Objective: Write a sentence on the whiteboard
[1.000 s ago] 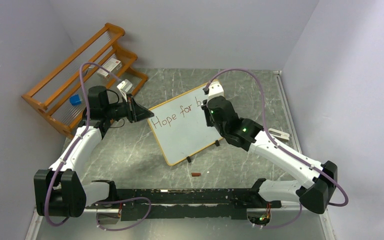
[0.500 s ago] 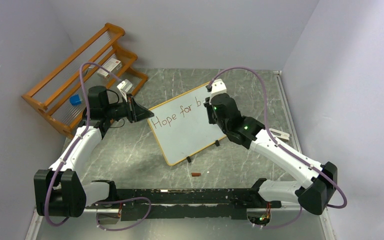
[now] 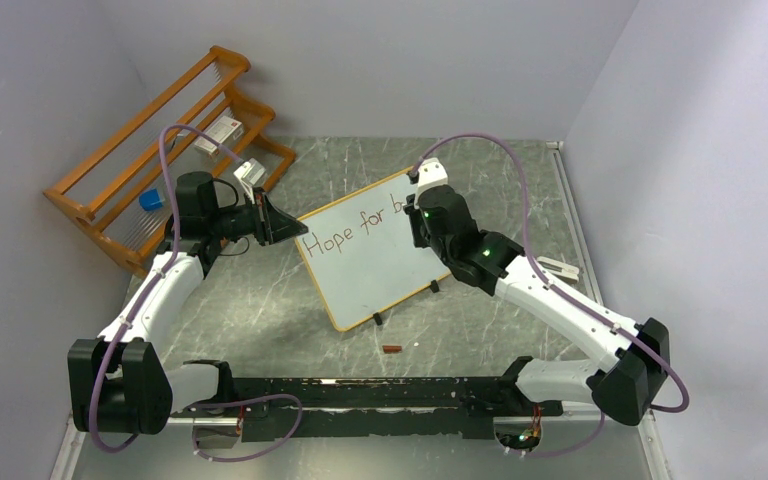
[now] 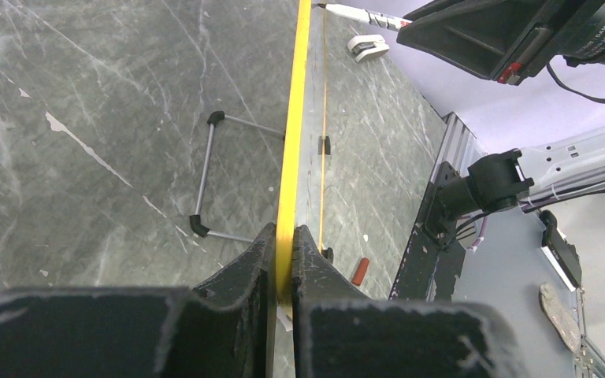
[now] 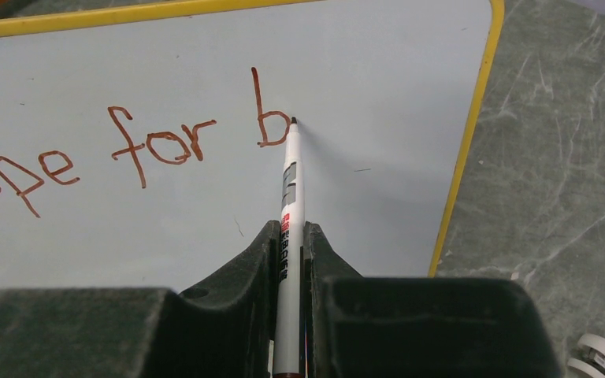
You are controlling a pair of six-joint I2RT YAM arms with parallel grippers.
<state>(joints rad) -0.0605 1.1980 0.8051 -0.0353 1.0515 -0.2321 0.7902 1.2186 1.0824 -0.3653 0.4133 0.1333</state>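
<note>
**Board clamped, marker tip at the "b"**

Top external: the whiteboard (image 3: 365, 270) sits askew at mid-table. The sentence (image 3: 352, 230) on it reads only "Hope for b". The left gripper (image 3: 288, 226) meets its 9 o'clock corner, and the right gripper (image 3: 412, 215) hovers over its 2 o'clock area.

Left wrist: the jaws are pinched tight on the board's yellow rim.

Right wrist: the jaws narrowly clasp a marker (image 5: 290, 189), its tip touching the board at 2 o'clock of the "b".

The yellow-rimmed whiteboard (image 3: 370, 275) stands tilted on black feet, its red sentence (image 5: 130, 150) reading "Hope for b".
</note>
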